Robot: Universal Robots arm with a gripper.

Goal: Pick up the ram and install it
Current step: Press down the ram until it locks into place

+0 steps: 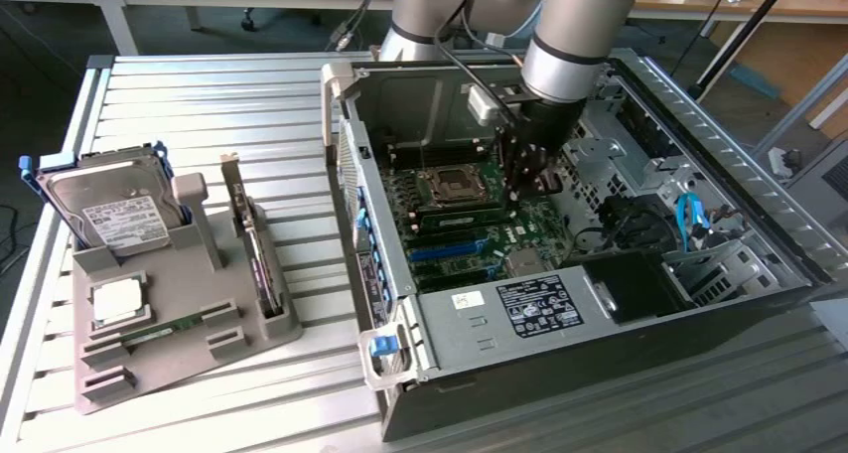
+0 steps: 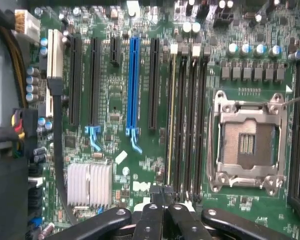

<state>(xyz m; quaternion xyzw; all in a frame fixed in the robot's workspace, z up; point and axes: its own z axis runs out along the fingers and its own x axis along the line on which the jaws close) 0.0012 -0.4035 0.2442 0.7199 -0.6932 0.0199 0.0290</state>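
The arm reaches down into the open computer case [image 1: 557, 274] on the bench [image 1: 199, 95], with the gripper [image 1: 530, 170] hovering just above the motherboard [image 1: 464, 229], beside the processor socket [image 1: 451, 187]. In the wrist view the gripper [image 2: 164, 207] has its fingers [image 2: 152, 220] pressed together with nothing between them, their tips over the near ends of the memory slots [image 2: 187, 120].

One ram stick [image 2: 170, 115] sits seated on edge in the slot farthest from the socket [image 2: 248, 142]; its long axis runs along the slot, parallel to the neighbouring empty slots and to the blue expansion slot [image 2: 133, 85].

A second ram stick [image 1: 166, 329] lies flat in the grey holder tray [image 1: 252, 344] at the exterior view's left, well apart from the case, its long axis running along the tray's front part, just in front of the silver processor chip [image 1: 117, 299]. A hard drive [image 1: 113, 210] stands at the tray's back.
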